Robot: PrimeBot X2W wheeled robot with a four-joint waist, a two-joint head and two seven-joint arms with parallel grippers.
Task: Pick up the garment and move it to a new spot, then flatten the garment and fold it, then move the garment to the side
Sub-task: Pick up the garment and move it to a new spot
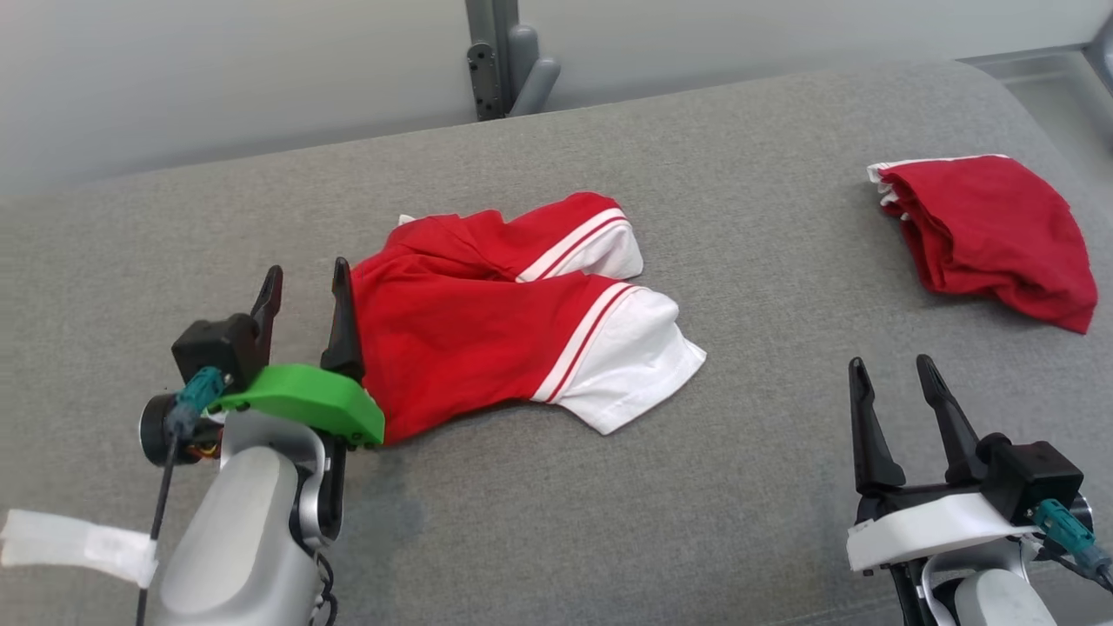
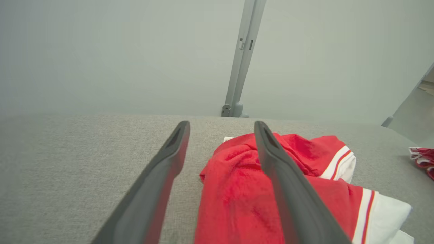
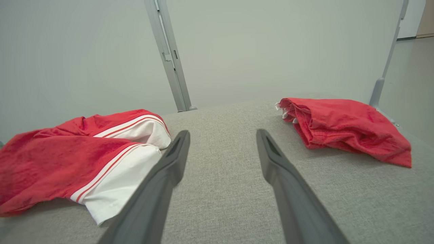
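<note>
As we scan the grey padded surface [image 1: 609, 522] from the left, we first meet the left gripper [image 1: 307, 271], low over the surface's left part on its green mount [image 1: 304, 402], with a strip of white tape [image 1: 74, 543] by the cable below it. Its two dark fingers stand spread apart and grasp nothing. In the head view the inner finger lies right against the left edge of the red-and-white garment [image 1: 487, 322]. In the left wrist view that edge of cloth reaches into the gap between the fingers, and the finger on that view's right crosses over the red fabric. We find the garment lying loosely rumpled near the middle of the surface, its two white, red-striped ends pointing right. Behind it a grey post [image 1: 500, 61] rises at the far edge. Further right, the right gripper [image 1: 891, 365] sits near the front, jaws released and empty, well apart from the garment. Beyond it, at the far right, a second, folded red garment [image 1: 991, 235] rests on the surface.
</note>
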